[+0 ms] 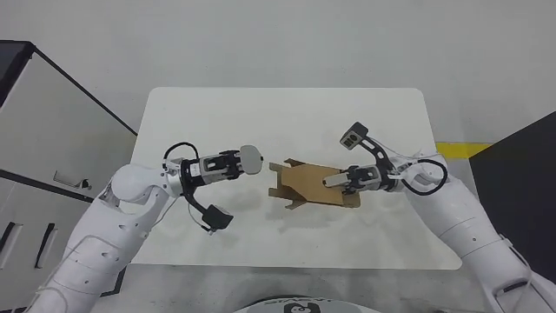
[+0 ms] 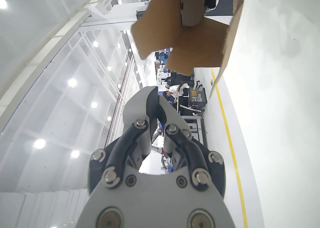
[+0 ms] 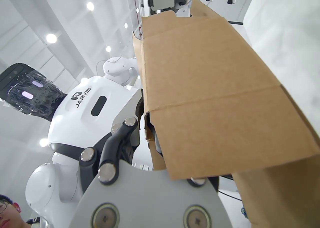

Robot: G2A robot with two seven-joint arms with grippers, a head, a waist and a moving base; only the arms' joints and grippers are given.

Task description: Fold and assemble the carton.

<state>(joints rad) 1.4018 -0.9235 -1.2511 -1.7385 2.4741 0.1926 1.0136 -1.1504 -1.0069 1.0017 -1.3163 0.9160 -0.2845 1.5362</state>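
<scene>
Carton [image 1: 311,185] is held above table [image 1: 287,113], toward robot's side. Open flaps splay toward left gripper [image 1: 252,161], with a small gap between them. Right gripper [image 1: 334,180] is clamped on carton's opposite end, blocking that side. Room to pass over table's far half

left arm [image 1: 143,187] bent at the elbow, forearm directed inward; left gripper [image 1: 249,160] with fingers [image 2: 140,104] pressed together, holding nothing. right arm [image 1: 452,209] likewise bent, forearm directed inward; right gripper [image 1: 334,180] clamped on an edge of the carton [image 1: 304,183]. the 2 grippers point toward each other, tips apart.
</scene>
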